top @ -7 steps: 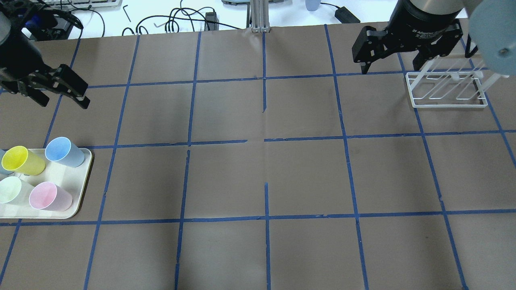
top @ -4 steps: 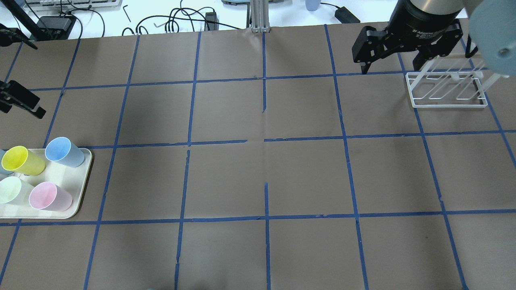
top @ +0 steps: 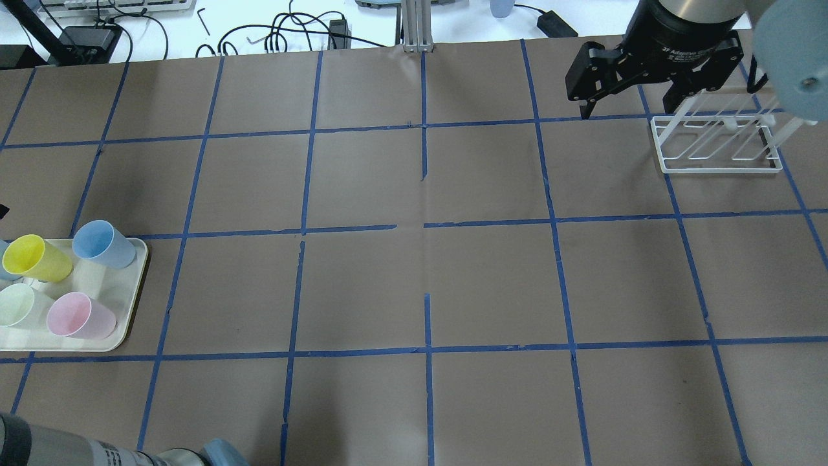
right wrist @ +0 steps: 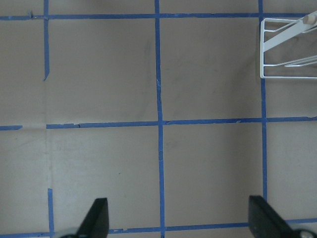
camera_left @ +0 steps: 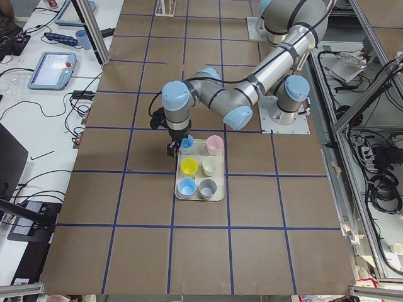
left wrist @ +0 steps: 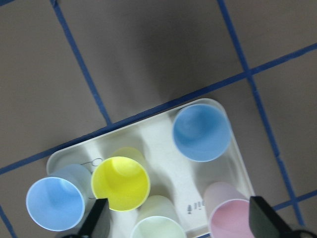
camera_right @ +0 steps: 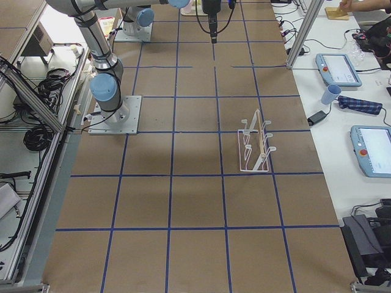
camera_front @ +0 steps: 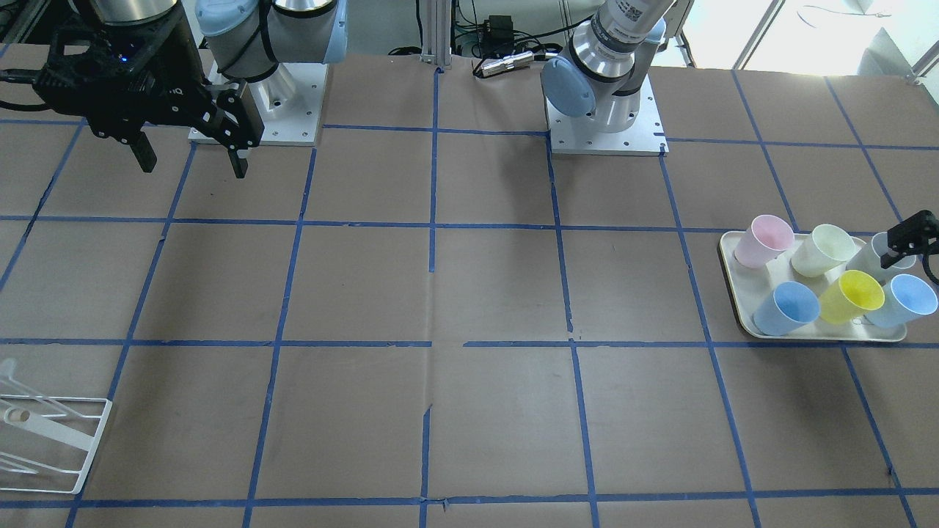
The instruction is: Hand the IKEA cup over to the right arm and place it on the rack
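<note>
The bright yellow IKEA cup [top: 35,257] stands upright on the cream tray [top: 123,323] at the table's left end, also seen in the front view [camera_front: 851,295] and the left side view [camera_left: 189,166]. My left gripper [left wrist: 181,233] hovers above the tray, open and empty, with the yellow cup [left wrist: 120,183] just inside its left finger [left wrist: 99,220]. Only its edge shows in the front view [camera_front: 910,235]. My right gripper [top: 627,110] is open and empty, raised beside the white wire rack [top: 715,145] at the far right; the rack holds nothing.
Around the yellow cup on the tray [camera_front: 741,308] stand two blue cups [camera_front: 786,308], a pink cup [camera_front: 763,240], a pale cream cup [camera_front: 821,249] and a grey cup [camera_left: 207,187]. Blue tape lines grid the brown table. Cables lie beyond its far edge.
My left gripper has moved from the upper left out past the overhead view's left edge and now hangs over the tray. The right arm, cups and rack have not moved.
</note>
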Robot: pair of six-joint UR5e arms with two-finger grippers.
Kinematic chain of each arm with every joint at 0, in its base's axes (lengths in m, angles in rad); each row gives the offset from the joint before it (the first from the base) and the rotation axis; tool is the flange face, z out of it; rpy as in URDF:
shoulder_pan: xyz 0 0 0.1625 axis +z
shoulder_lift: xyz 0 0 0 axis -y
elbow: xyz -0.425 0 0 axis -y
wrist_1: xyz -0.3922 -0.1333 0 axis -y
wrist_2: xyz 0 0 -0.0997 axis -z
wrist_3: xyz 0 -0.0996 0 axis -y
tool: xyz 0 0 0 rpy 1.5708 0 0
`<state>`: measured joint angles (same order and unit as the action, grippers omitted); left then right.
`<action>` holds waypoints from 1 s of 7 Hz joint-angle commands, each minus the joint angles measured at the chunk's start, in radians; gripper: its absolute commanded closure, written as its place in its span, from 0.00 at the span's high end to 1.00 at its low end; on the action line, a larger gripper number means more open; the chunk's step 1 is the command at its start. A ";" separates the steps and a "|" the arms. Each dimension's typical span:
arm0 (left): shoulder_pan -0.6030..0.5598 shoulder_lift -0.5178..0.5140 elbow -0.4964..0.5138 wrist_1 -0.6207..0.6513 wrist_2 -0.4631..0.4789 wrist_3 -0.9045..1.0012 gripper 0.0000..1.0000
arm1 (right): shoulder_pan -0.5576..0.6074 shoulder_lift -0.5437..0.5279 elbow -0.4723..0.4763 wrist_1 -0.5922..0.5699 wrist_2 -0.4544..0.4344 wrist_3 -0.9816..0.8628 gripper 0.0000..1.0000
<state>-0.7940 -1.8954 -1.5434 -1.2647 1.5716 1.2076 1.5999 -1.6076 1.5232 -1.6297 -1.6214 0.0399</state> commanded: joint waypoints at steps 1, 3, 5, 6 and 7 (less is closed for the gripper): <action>0.013 -0.103 0.040 0.028 0.002 0.079 1.00 | 0.000 0.000 0.000 0.001 0.000 0.000 1.00; 0.032 -0.137 0.042 0.025 0.030 0.137 1.00 | 0.000 0.000 0.000 0.001 0.000 0.000 1.00; 0.036 -0.166 0.034 0.037 0.056 0.197 1.00 | 0.000 -0.002 0.000 0.001 0.000 0.000 1.00; 0.038 -0.175 0.031 0.038 0.057 0.202 1.00 | 0.000 -0.002 0.000 0.001 0.000 0.000 1.00; 0.038 -0.185 0.026 0.041 0.056 0.202 0.98 | 0.000 -0.002 0.002 0.001 0.000 0.000 1.00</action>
<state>-0.7574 -2.0676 -1.5122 -1.2272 1.6272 1.4032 1.5999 -1.6089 1.5236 -1.6291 -1.6214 0.0399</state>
